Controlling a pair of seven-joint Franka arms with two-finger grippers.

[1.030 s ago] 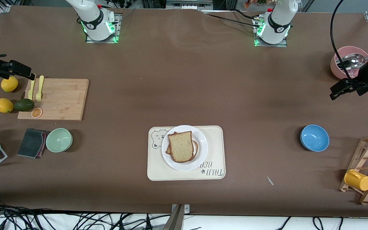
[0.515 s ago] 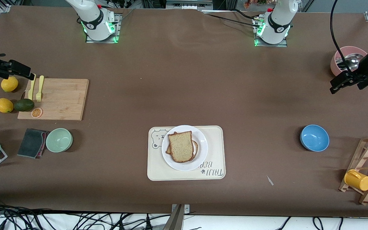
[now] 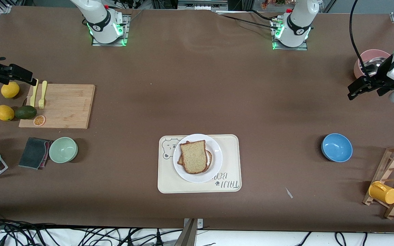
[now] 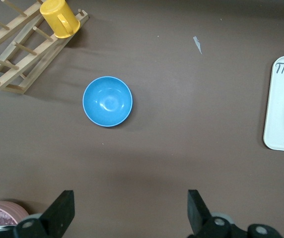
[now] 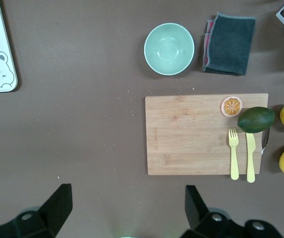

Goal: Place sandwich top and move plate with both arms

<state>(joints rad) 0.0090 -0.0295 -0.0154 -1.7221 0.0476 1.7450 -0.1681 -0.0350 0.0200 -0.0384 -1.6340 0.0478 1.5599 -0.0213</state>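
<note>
Sandwich top (image 3: 193,156) lies flat on darker toast slice (image 3: 209,160), both on plate (image 3: 216,165). Plate sits on cream tray (image 3: 230,165) with bear drawing, mid tabletop (image 3: 197,95), near front camera.

Left gripper (image 4: 127,210) up over left arm's end of tabletop, beside pink bowl (image 3: 361,66); fingers (image 4: 195,208) spread wide, holding nothing. Blue bowl (image 4: 107,101) on tabletop below it.

Right gripper (image 5: 127,206) up over right arm's end, by cutting board (image 5: 204,134); fingers (image 5: 194,203) spread wide, holding nothing. Green bowl (image 5: 169,48) near board.
</note>
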